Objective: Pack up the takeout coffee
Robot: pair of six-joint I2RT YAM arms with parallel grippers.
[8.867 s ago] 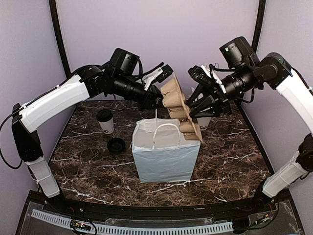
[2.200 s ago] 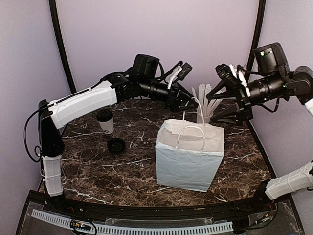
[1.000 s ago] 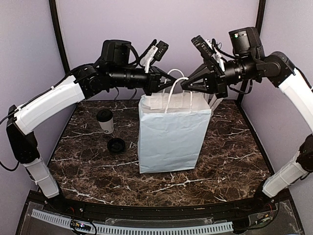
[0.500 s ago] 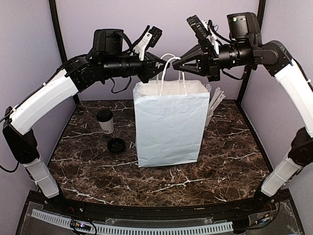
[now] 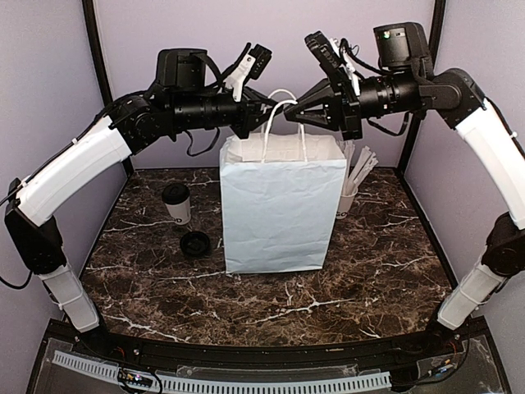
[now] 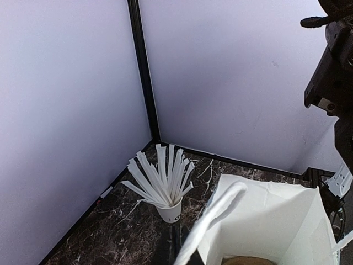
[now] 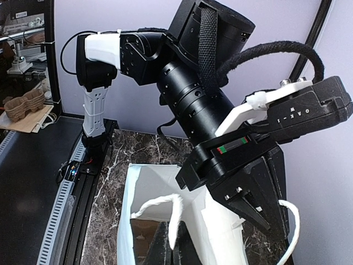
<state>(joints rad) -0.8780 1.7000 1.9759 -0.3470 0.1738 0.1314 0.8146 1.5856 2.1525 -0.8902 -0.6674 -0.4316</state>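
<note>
Since half a second before, the tall white paper bag had shifted a touch to the left and a bit higher, with both arms up over it. Honestly couldn't tell if its bottom was touching the dark marble tabletop or hanging just off it.

Left gripper had its jaws pressed together on one of the bag's looped white handles, and the right gripper was pinched closed on the other, the two tips nearly meeting above the open mouth. From the left wrist view you could see down into the bag, and a sliver of something brown sat at the bottom.

The takeout coffee, that small white paper cup with a black lid, stood upright on the table to the left of the bag, apart from it and not touched by either arm. A loose round black lid lay flat just in front of it. Behind the bag's right side was a white cup of long white sticks, fanned out.
</note>
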